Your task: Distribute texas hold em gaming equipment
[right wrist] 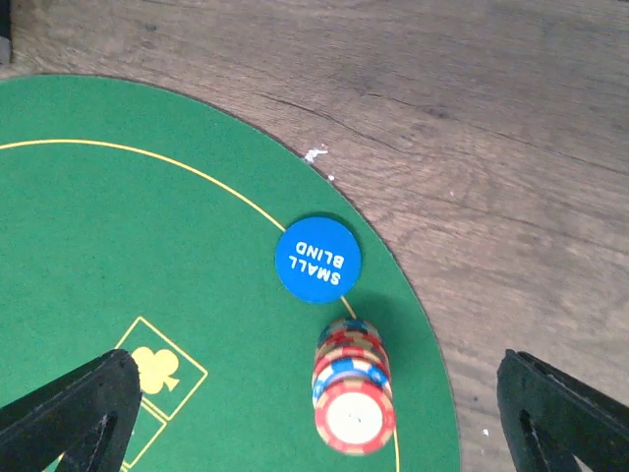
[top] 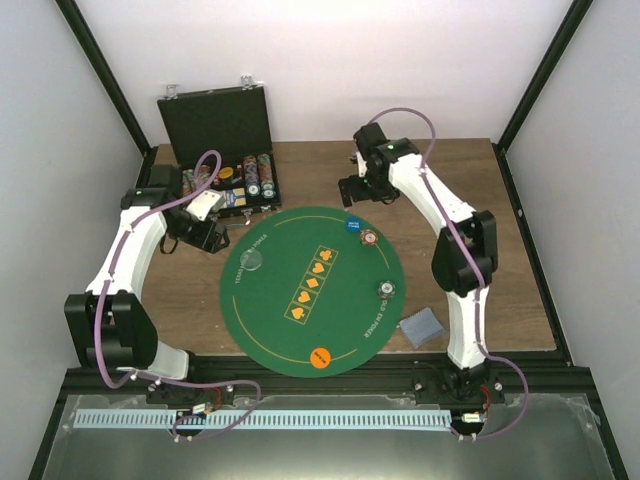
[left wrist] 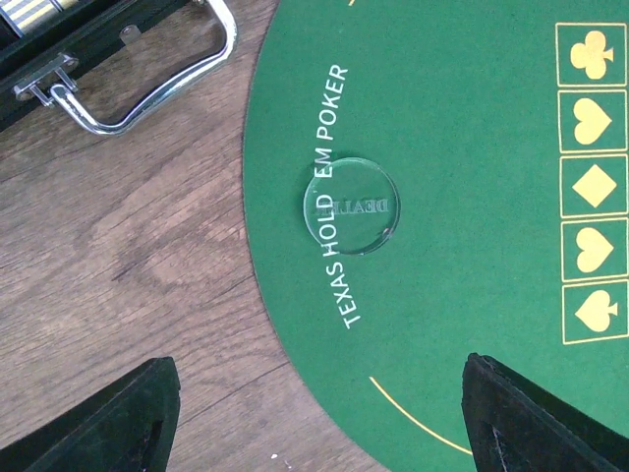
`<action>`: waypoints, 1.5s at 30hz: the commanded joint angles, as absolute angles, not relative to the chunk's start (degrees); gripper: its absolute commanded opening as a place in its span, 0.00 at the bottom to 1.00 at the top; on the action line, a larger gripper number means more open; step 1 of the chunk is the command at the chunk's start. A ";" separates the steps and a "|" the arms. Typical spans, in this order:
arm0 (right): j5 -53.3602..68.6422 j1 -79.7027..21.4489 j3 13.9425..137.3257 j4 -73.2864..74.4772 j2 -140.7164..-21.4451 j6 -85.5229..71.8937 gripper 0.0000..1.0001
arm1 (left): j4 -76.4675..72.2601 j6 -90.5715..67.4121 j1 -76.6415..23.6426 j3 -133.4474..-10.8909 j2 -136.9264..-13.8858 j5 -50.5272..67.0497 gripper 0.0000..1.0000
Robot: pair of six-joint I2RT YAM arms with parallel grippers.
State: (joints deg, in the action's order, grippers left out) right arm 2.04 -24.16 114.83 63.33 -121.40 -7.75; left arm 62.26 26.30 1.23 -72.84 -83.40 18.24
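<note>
On the green mat, a clear dealer disc (top: 254, 262) lies at the left, a blue "small blind" disc (top: 353, 225) and a red-and-white chip stack (top: 368, 238) at the far right, a silvery stack (top: 387, 290) at the right, and an orange disc (top: 321, 357) at the near edge. A grey-blue folded cloth (top: 421, 327) lies on the wood to the right. My left gripper (top: 212, 238) (left wrist: 319, 423) is open and empty, above the mat's left edge with the clear disc (left wrist: 351, 206) ahead of it. My right gripper (top: 362, 192) (right wrist: 314, 423) is open and empty, high above the chip stack (right wrist: 352, 388) and blue disc (right wrist: 317, 258).
The round green felt mat (top: 300, 240) fills the table's middle. An open black hinged case (top: 215, 125) holding rows of chips stands at the back left; its metal handle (left wrist: 147, 88) shows in the left wrist view. Black frame posts stand at the table's corners.
</note>
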 commanded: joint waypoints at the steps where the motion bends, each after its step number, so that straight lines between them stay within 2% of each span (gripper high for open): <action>1: 0.89 -23.81 106.27 56.54 -114.61 -14.46 1.00 | 62.33 26.46 1.02 -72.76 -81.20 19.15 0.80; 10: 2.40 -24.55 91.96 44.75 -108.81 -25.03 0.95 | 61.70 26.63 1.01 -72.08 -80.08 20.51 0.81; 18: -6.99 -25.28 90.39 49.18 -114.31 -26.76 0.98 | 61.44 26.81 0.92 -72.04 -81.04 21.48 0.81; 23: -6.44 -25.30 87.42 48.48 -114.79 -26.59 0.97 | 62.13 26.64 0.88 -73.32 -82.68 21.28 0.81; 28: -0.24 -25.46 86.86 45.40 -116.66 -26.27 0.83 | 61.88 26.89 0.89 -73.22 -82.88 20.87 0.81; 33: 1.27 -25.71 86.31 43.57 -117.70 -26.20 0.78 | 61.59 26.94 0.88 -73.25 -83.68 20.62 0.81; 41: -0.51 -25.75 87.87 44.21 -120.45 -25.54 0.57 | 61.53 27.30 0.88 -73.68 -84.05 19.97 0.81; 45: -2.34 -25.75 89.75 45.00 -121.53 -24.93 0.51 | 61.52 27.26 0.95 -73.68 -84.13 19.90 0.81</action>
